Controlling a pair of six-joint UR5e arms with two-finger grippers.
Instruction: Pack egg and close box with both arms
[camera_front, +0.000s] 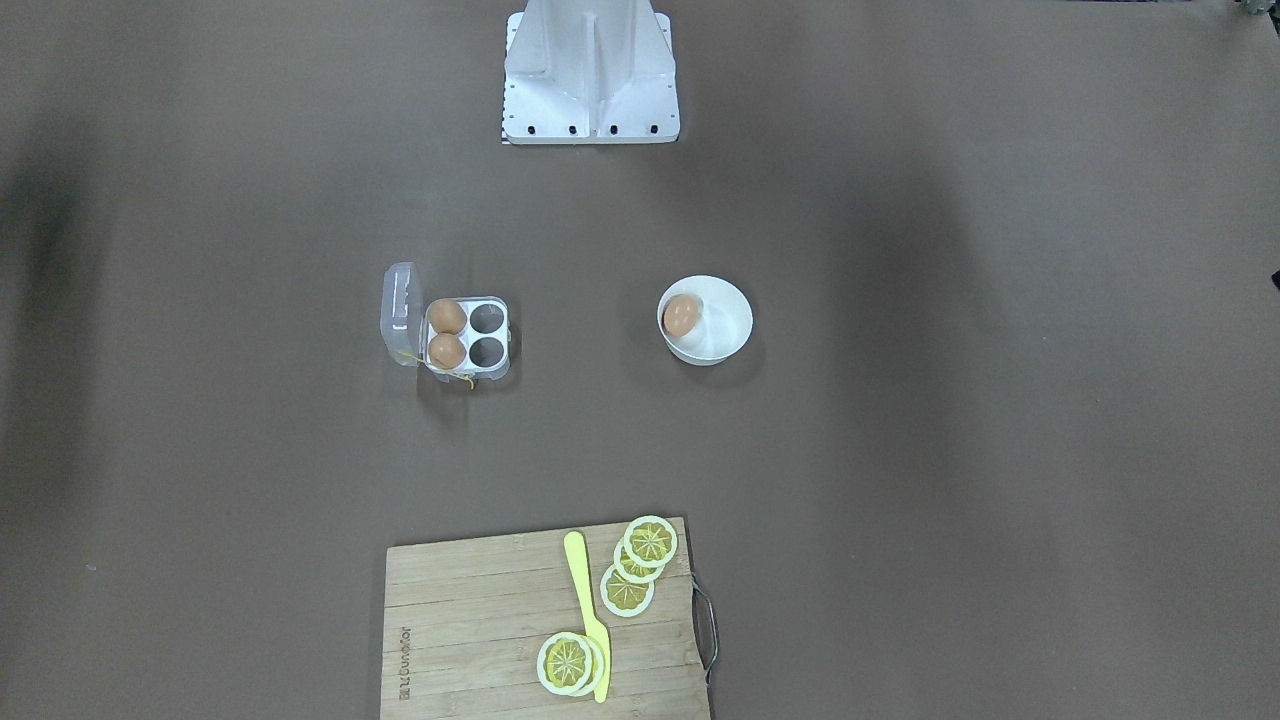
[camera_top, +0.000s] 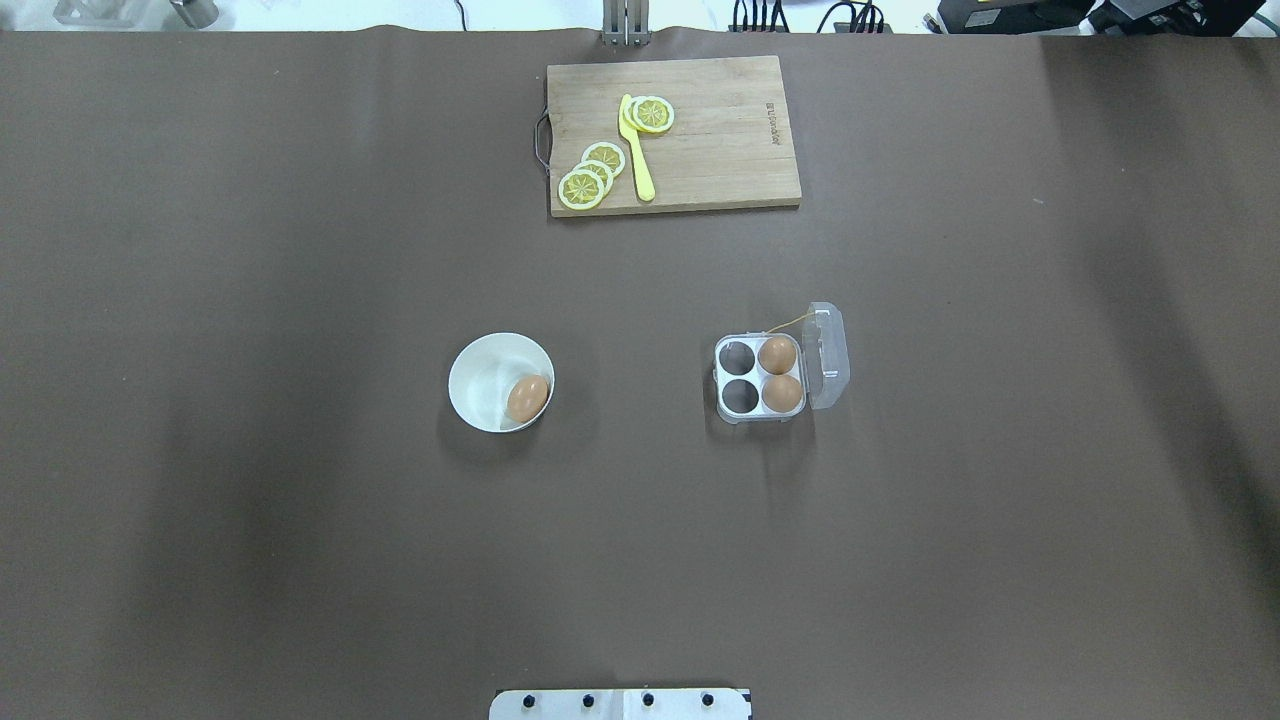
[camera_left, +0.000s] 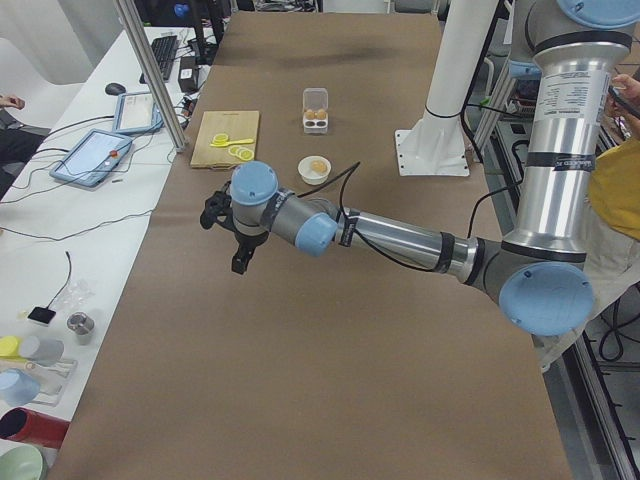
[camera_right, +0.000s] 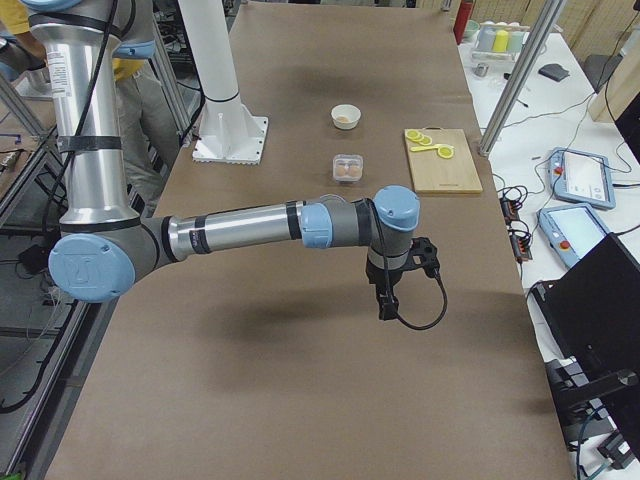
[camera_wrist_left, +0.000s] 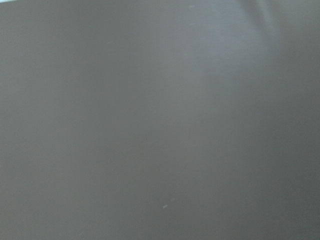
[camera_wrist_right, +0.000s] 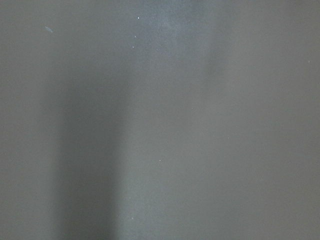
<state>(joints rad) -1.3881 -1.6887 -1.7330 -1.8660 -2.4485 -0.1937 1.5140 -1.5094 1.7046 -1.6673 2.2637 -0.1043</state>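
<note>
One light-brown egg (camera_top: 527, 397) lies in a round white bowl (camera_top: 480, 372) left of centre. The clear four-cell box (camera_top: 722, 378) stands to its right with its lid (camera_top: 828, 355) open. Two eggs (camera_top: 777, 354) fill the cells beside the lid; the other two cells are empty. Yellow string trails from its far corner. My left gripper (camera_left: 214, 212) hangs above bare table, well away from the bowl. My right gripper (camera_right: 424, 257) hangs above bare table, short of the box. Both show only in side views, and both are wide open. Both wrist views show only brown table.
A wooden cutting board (camera_top: 720, 130) at the table's far edge holds lemon slices (camera_top: 582, 188) and a yellow plastic knife (camera_top: 637, 150). The white robot pedestal (camera_front: 590, 80) stands at the near edge. Tablets and cables lie on a side bench (camera_left: 95, 155).
</note>
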